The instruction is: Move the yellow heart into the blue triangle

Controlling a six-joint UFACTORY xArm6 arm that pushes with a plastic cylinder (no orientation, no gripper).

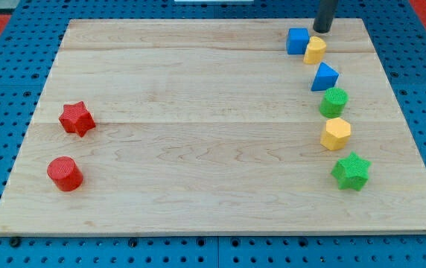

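Observation:
The yellow heart (pixel 316 50) lies near the view's top right, touching the blue cube (pixel 297 40) on its left. The blue triangle (pixel 324 77) lies just below the heart, a small gap apart. My tip (pixel 322 30) is a dark rod coming down from the view's top edge; its end sits just above and slightly right of the yellow heart, close to it.
Below the blue triangle, in a column down the right side, lie a green cylinder (pixel 334 101), a yellow hexagon (pixel 336 134) and a green star (pixel 351 171). At the left lie a red star (pixel 76 118) and a red cylinder (pixel 65 173). The wooden board (pixel 198 134) rests on a blue pegboard.

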